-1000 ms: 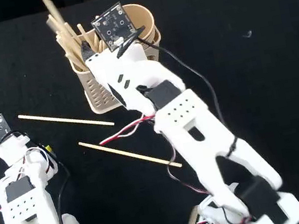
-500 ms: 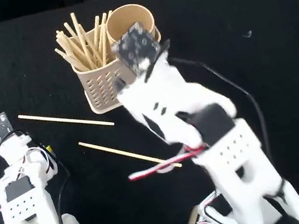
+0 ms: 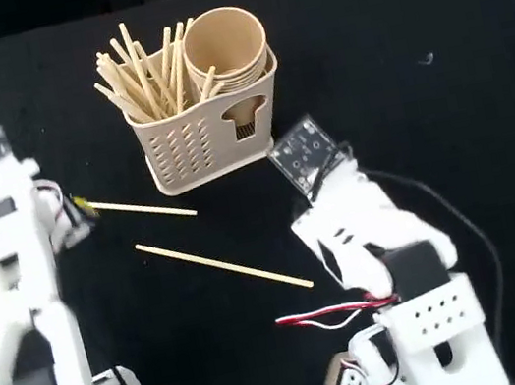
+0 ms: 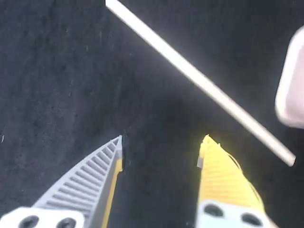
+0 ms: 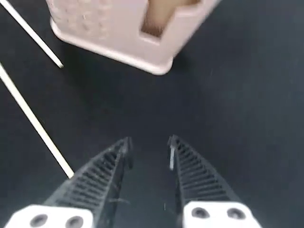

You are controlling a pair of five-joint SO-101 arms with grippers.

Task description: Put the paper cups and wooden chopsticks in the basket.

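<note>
While the left end effector (image 4: 162,140) hangs spread and empty, one wooden chopstick (image 4: 199,81) lies just beyond its tips, long axis slanting across the gap

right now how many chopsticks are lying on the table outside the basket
2. One chopstick lies by the left tool, left of the basket; a second chopstick lies diagonally in front of the basket. More may be hidden.
</note>
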